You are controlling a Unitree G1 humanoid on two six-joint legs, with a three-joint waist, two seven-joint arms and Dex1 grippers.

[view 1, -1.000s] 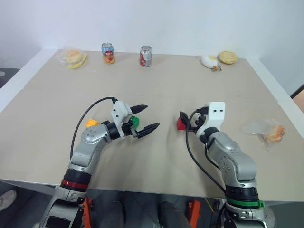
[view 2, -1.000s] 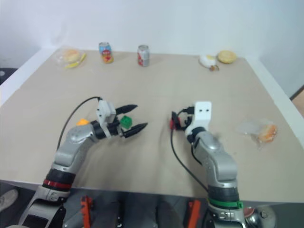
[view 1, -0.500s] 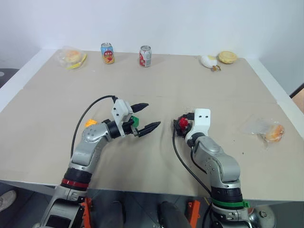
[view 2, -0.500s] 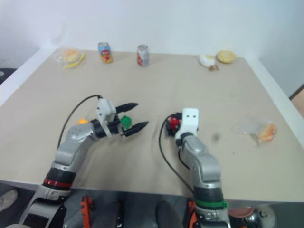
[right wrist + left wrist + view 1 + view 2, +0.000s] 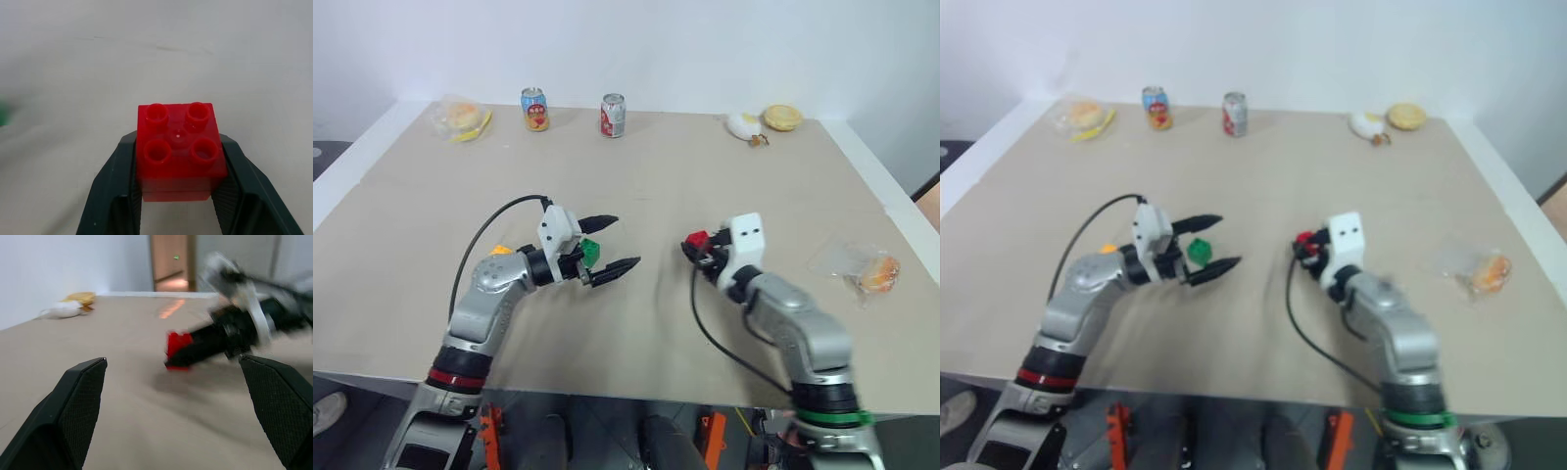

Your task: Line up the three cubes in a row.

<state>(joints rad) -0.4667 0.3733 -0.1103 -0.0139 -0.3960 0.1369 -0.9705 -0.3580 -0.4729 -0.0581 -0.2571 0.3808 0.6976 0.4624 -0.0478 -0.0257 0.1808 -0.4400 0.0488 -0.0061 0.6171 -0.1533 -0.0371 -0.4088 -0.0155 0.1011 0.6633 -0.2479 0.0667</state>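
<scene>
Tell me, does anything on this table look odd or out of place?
Nothing looks spilled or broken. The cubes just aren't in a row yet: the red cube sits between the right gripper fingers, apart from the green cube and yellow-orange cube.

cube (image 5: 589,251) between right tool (image 5: 614,244) fingers

Along the far edge of the beige tabletop (image 5: 636,176) stand two drink cans, an orange-labelled can (image 5: 535,109) and a red can (image 5: 613,116). A bagged bun (image 5: 462,118) lies in the far left corner; a white object (image 5: 745,125) and a bare bun (image 5: 783,117) lie far right. Another bagged roll (image 5: 869,271) rests near the right edge.
</scene>
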